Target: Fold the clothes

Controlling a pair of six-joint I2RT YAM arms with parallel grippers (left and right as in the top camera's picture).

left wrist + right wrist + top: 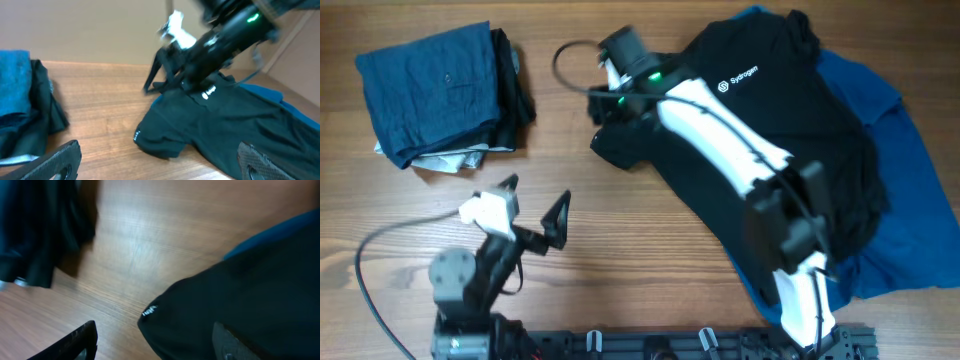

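Observation:
The clothes lie at the right: a black polo shirt (770, 110) with a white chest logo, spread crumpled over a blue garment (910, 190). My right gripper (607, 112) hovers over the shirt's left sleeve (620, 150). In the right wrist view its fingers (75, 342) stand wide apart, the gripper (155, 347) open over the sleeve hem (200, 320), holding nothing. My left gripper (535, 205) is open above bare wood at the front left. In its own view the left gripper (157, 167) faces the black shirt (230, 120) and the right arm (220, 45).
A folded stack of dark blue and black garments (440, 90) sits at the back left, also seen as the stack (20, 110) in the left wrist view. The wooden table (620, 230) shows between the stack and the shirt. The arm bases (650, 345) line the front edge.

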